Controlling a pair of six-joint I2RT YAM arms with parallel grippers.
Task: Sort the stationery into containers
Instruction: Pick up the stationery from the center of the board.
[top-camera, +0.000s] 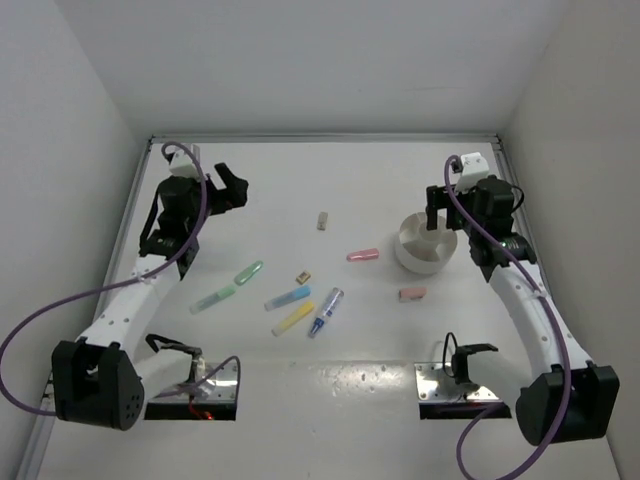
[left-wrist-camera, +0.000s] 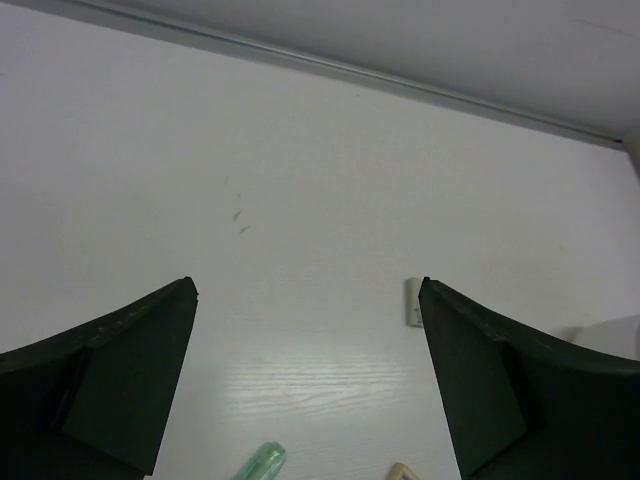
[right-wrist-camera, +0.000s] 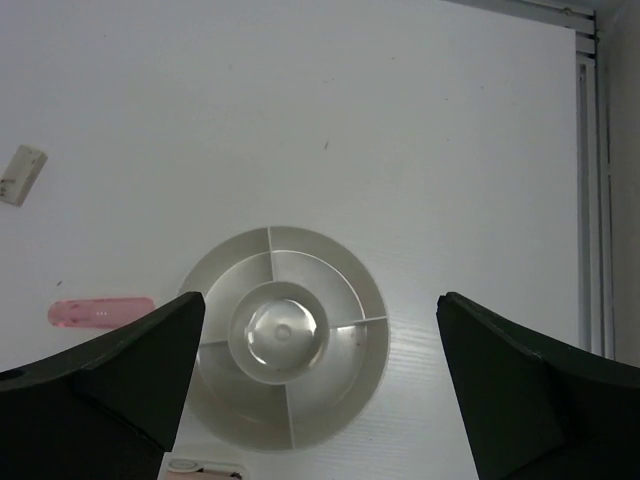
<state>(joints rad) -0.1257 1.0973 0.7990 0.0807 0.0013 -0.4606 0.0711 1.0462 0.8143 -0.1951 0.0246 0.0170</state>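
Your left wrist view cuts off the green pen (left-wrist-camera: 265, 462) and a tan block (left-wrist-camera: 402, 472) at its bottom edge, and a finger (left-wrist-camera: 480, 380) of the left hand (left-wrist-camera: 308, 285) hides part of the beige block (left-wrist-camera: 412, 302). The right wrist view crops the pink block (right-wrist-camera: 205, 467) at the bottom.

Top view high over table (top-camera: 380, 180), right wrist close above bowl (right-wrist-camera: 330, 275), left wrist well above table, both sharing eraser (right-wrist-camera: 22, 175)
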